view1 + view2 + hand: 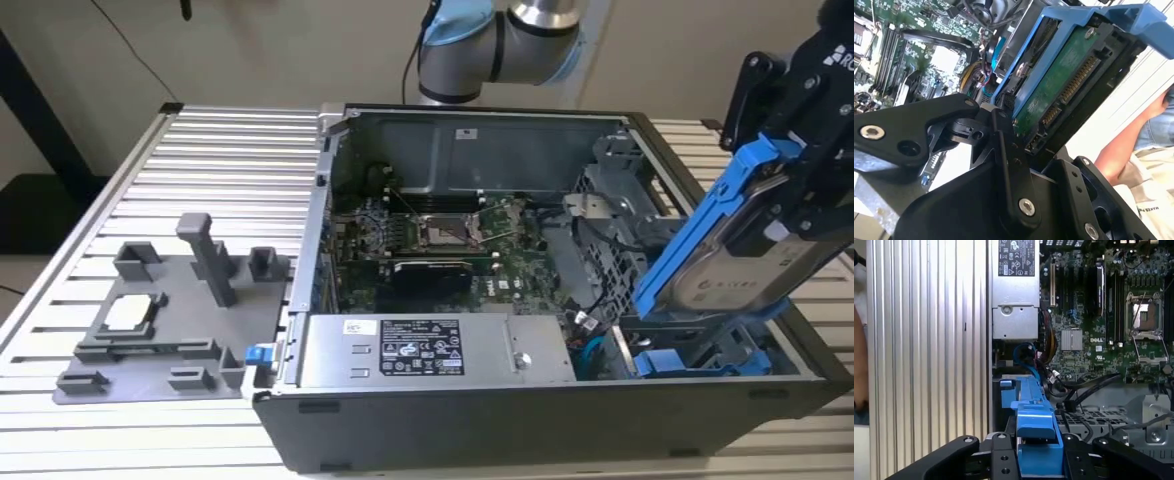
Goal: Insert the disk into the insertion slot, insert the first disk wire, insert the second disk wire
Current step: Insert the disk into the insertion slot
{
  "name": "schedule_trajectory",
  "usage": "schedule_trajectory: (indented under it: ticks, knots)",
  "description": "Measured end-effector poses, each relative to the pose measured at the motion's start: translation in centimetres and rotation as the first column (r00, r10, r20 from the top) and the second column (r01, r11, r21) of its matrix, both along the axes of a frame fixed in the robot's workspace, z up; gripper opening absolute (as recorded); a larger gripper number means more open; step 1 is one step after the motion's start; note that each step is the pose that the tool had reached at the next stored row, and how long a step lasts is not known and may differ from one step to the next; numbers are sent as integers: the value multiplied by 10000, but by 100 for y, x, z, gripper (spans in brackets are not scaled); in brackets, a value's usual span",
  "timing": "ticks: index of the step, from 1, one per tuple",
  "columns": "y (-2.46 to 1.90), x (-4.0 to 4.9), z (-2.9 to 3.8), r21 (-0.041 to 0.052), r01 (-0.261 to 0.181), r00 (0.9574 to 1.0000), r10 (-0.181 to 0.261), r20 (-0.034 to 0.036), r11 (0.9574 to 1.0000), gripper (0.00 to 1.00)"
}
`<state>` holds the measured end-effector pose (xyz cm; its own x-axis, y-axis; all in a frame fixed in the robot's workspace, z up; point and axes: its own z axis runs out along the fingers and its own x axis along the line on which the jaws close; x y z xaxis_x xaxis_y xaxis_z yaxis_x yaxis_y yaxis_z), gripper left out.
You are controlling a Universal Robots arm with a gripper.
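Note:
In the exterior view my gripper (797, 185) is shut on the upper end of the disk (727, 265), a silver drive in a bright blue carrier. The disk stands steeply tilted at the case's right side. Its lower end is still just above the insertion slot (694, 338) of the grey drive cage. In the second wrist view the disk's green circuit board (1064, 90) and connector face the camera, with the black fingers (1004, 145) clamped on the carrier. The first wrist view looks down the blue carrier (1034, 415) held in the gripper (1036, 462). Loose black and blue cables (1074, 390) lie beside the cage.
The open computer case holds a silver power-supply box (427, 350) and the motherboard (441, 235). Another blue-framed part (667, 362) sits low in the cage. A grey fixture (160, 320) rests on the slatted table at the exterior view's left. A person's arm (1124, 150) is close by.

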<state>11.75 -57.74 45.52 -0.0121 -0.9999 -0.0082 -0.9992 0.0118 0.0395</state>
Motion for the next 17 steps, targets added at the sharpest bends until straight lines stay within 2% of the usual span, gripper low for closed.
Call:
schedule_trajectory:
  ticks: [17]
  knots:
    - [0, 47, -243, -1, -332, 9994, 332, 0, 9994, 33]
